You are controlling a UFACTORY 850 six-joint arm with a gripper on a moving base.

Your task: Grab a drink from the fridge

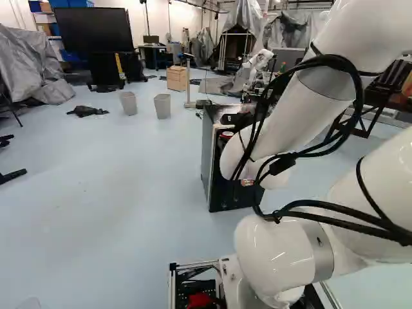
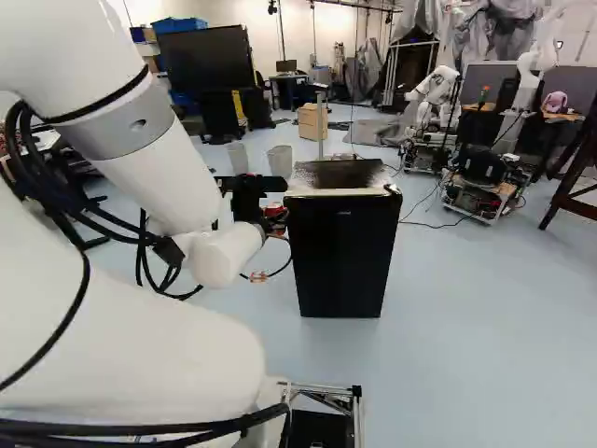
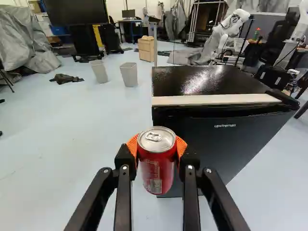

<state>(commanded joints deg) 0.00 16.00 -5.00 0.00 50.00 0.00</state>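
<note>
Beyond the arm's wrist, my black gripper [image 2: 265,186] shows beside the near left edge of the black fridge [image 2: 343,245] in the right base view. In the wrist view the gripper [image 3: 157,153] is shut on a red drink can [image 3: 157,166], its orange pads touching the can from both sides. The can stands upright with its silver lid up and its tab unopened. Behind it rises the dark front of the fridge [image 3: 231,139], whose door looks shut. The can hides part of that front's edge.
Two grey bins [image 3: 129,74] stand on the floor past the fridge, near a wooden box [image 3: 146,49] and a dark cloth [image 3: 66,78]. A large black screen [image 1: 93,29] is farther back. Another robot [image 2: 435,93] stands behind the fridge to its right.
</note>
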